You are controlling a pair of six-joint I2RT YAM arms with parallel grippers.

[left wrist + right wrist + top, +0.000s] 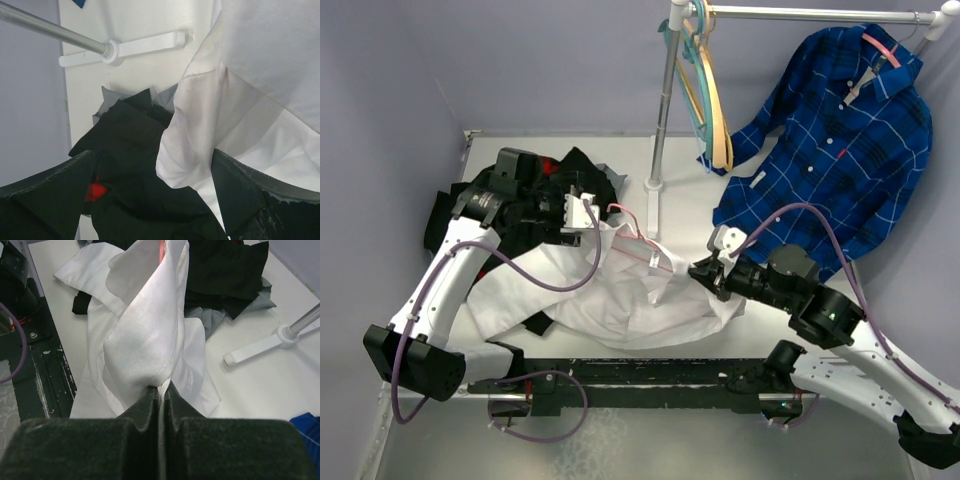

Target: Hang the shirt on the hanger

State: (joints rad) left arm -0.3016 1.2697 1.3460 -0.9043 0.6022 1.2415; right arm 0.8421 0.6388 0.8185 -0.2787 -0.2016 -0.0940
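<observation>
I see the white bench (680, 205) boxed in by plain lilac walls (390, 100) on the left and far sides, with a black rail (650, 372) running along its near edge. The shirt (620, 295) lies crumpled across the middle of the bench, spreading toward the near left, with one fold pulled up into a ridge. The hanger (642, 246) shows as a thin pink line along that ridge, its hook toward the far left. Part of it is under the cloth, and I cannot tell how much.

The right jaws are pressed fully together on a thin fold at the shirt's right edge, and in the right wrist view the fabric rises straight out of them. The left jaws are spread wide at the ridge's far-left end. A hanging edge of white cloth sits between them, against the right finger (240, 187), without being pinched.

A black garment (545, 200) with a red mark lies heaped at the far left, over a scrap of grey cloth (107, 100). The metal rack (665, 110) stands on a white foot at the far middle. Its top bar holds a teal hanger (692, 95), a tan hanger (718, 125) and, on the right, a blue plaid shirt (840, 130).
</observation>
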